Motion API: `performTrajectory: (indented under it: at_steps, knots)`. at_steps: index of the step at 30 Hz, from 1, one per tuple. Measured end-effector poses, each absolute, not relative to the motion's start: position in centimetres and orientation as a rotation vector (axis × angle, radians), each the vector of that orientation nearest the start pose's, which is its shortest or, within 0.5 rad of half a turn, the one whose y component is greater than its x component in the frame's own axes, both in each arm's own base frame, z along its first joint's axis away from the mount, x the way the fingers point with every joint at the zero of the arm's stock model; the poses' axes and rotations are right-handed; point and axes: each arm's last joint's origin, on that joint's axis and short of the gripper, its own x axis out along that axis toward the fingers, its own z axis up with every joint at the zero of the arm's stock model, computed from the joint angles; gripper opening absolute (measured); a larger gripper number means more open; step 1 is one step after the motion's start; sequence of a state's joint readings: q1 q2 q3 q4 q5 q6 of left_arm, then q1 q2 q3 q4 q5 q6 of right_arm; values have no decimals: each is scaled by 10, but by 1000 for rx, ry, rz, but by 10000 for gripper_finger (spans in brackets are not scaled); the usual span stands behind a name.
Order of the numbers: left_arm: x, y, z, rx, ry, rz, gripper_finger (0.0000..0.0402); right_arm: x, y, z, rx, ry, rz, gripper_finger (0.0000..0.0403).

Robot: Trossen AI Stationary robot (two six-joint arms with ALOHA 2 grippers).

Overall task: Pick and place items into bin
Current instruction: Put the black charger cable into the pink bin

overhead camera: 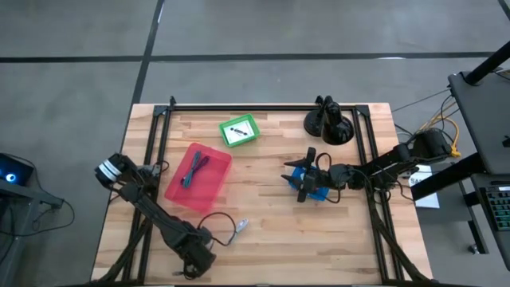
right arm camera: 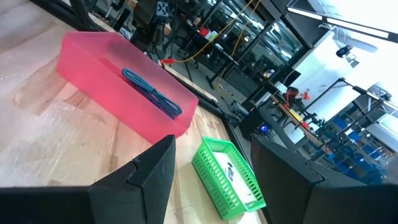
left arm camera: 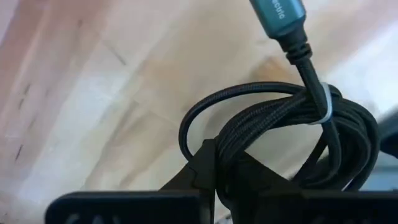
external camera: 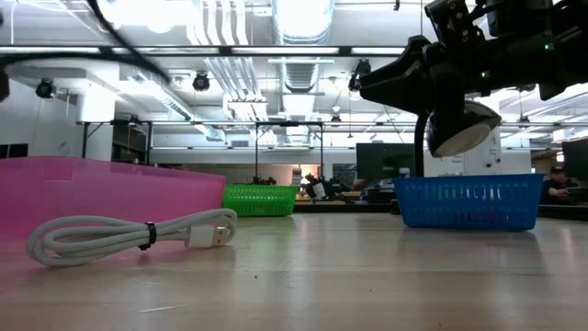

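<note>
A black braided coiled cable (left arm camera: 280, 118) with a teal plug (left arm camera: 280, 14) and a white tie (left arm camera: 323, 102) lies near the table's front edge (overhead camera: 225, 222). My left gripper (overhead camera: 207, 239) (left arm camera: 217, 163) is shut on it. The pink bin (overhead camera: 211, 195) (right arm camera: 124, 106) stands at left centre and holds a teal cable (right arm camera: 152, 93). My right gripper (overhead camera: 304, 179) (right arm camera: 211, 155) hovers open over a blue basket (overhead camera: 319, 191), with nothing between its fingers. My left gripper pinches the bundled strands at one end of the coil (left arm camera: 227, 146) between its two fingers. It comes from above, slanting steeply down. The looped end and the teal plug stick out beyond the fingertips, over the wood; whether the coil is lifted I cannot tell.
A white coiled cable (external camera: 129, 234) lies on the wood near the front. A green basket (overhead camera: 239, 130) with a small white item stands at the far centre. A black stand (overhead camera: 327, 123) sits at the far right. Bare wood lies between the bin and the blue basket.
</note>
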State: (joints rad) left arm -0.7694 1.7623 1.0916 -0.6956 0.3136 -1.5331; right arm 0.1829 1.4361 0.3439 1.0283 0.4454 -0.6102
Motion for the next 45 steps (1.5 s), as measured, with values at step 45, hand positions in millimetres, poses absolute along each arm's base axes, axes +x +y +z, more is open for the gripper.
performTrajectory:
  at_steps: [45]
  knots:
    - [260,-66,263,-154,689,992,0,242,32,167,-620,156,-231,196]
